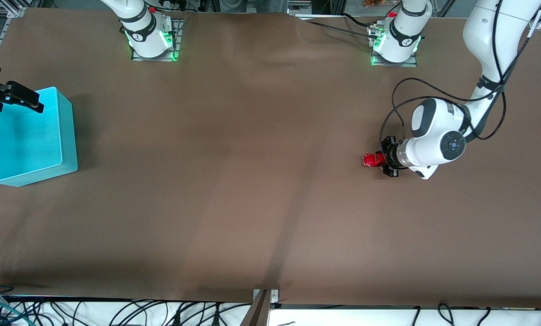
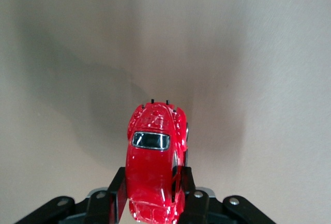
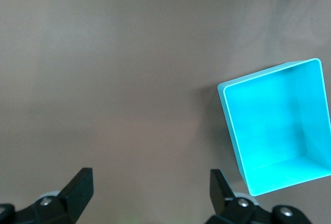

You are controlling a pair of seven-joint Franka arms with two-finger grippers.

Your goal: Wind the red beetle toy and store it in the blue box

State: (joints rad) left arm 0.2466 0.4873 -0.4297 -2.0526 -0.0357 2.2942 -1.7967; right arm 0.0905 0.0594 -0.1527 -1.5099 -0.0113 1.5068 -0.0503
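The red beetle toy [image 1: 373,160] is a small glossy car toward the left arm's end of the table. My left gripper [image 1: 383,159] is shut on it, its black fingers [image 2: 117,193] pressing the two sides of the body [image 2: 152,151] near one end. The car's windowed end sticks out past the fingertips, low against the brown table. The blue box [image 1: 30,136] stands open-topped and empty at the right arm's end of the table. My right gripper [image 1: 38,103] hangs open over the box's rim, with nothing between its fingers [image 3: 81,185]; the box [image 3: 279,125] shows off to one side of it.
The brown table cover [image 1: 252,181] stretches between the toy and the box, with a few soft wrinkles. Both arm bases [image 1: 150,38] [image 1: 395,43] stand along the table edge farthest from the front camera. Cables hang at the nearest edge [image 1: 116,312].
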